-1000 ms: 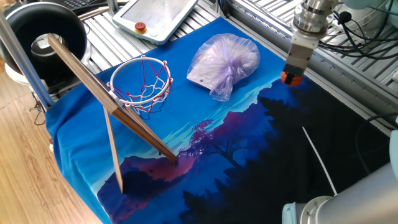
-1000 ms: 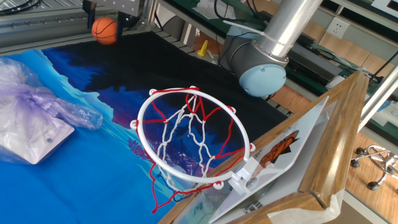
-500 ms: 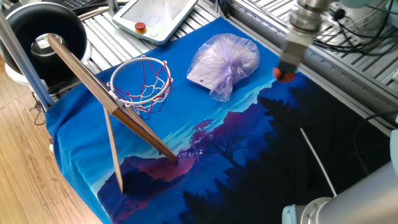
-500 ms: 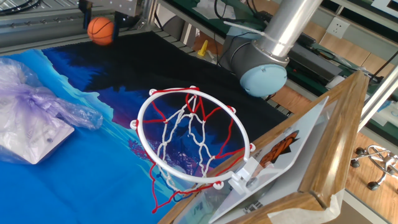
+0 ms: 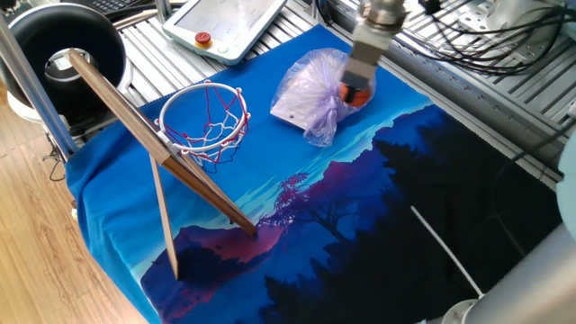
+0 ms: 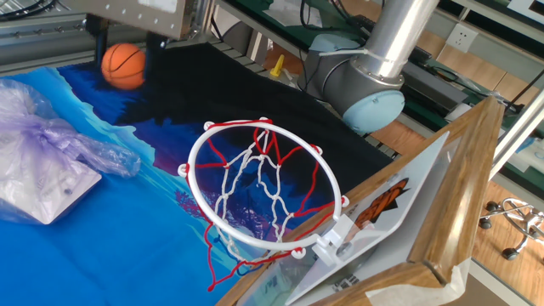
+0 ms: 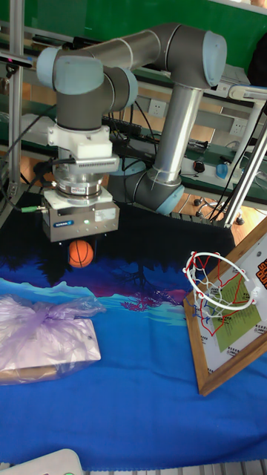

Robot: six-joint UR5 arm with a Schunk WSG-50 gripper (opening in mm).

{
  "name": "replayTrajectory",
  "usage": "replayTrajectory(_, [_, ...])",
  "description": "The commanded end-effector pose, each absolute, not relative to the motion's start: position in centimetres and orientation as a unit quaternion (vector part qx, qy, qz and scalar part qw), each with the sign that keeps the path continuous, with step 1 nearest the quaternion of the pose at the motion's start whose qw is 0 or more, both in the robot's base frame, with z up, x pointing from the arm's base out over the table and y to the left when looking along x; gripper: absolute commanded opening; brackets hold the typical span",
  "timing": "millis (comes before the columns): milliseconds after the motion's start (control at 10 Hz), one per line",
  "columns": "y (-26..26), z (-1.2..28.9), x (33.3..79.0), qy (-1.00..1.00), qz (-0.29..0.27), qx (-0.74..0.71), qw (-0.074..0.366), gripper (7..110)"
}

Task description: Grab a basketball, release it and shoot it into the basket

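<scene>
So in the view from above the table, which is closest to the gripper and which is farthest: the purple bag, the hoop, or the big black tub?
From the gripper, which holds the basketball:
1. The purple bag, right beside the gripper on the blue cloth.
2. The hoop, farther left by the wooden backboard.
3. The big black tub, off in the top-left corner, beyond the cloth.

The basketball (image 7: pixel 81 254) is a small orange ball with thin dark seam lines, held up in the air under the pincer (image 7: pixel 81 251), clear of the blue and black cloth. The basket (image 6: pixel 265 189) is a mini hoop with a white rim and a white-and-red string net hanging below it, fixed to a thin wooden backboard (image 5: pixel 148 139) that stands tilted on the cloth, well apart from the ball.
</scene>
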State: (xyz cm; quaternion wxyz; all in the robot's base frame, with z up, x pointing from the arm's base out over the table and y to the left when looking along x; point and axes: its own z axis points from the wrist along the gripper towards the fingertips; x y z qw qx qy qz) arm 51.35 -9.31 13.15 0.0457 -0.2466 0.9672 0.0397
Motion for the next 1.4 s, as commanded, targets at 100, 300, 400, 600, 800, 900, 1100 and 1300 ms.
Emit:
replayTrajectory(100, [-9.2,13.5,48.8,0.979,0.049,-0.198,-0.018,7])
replayTrajectory(300, [-10.5,13.4,48.7,0.983,0.023,-0.178,-0.027,7])
replayTrajectory(400, [-10.8,13.4,49.5,0.983,0.014,-0.184,-0.012,7])
replayTrajectory(600, [-10.9,13.4,50.7,0.980,0.008,-0.197,0.011,7])
replayTrajectory(800, [-10.3,13.4,49.9,0.981,0.022,-0.195,-0.001,7])
replayTrajectory(900, [-10.3,13.4,49.6,0.980,0.024,-0.197,-0.007,7])
replayTrajectory(1100, [-8.1,13.7,54.2,0.976,0.021,-0.216,-0.005,7])
replayTrajectory(1300, [-3.0,14.6,57.3,0.977,0.044,-0.208,0.001,7])
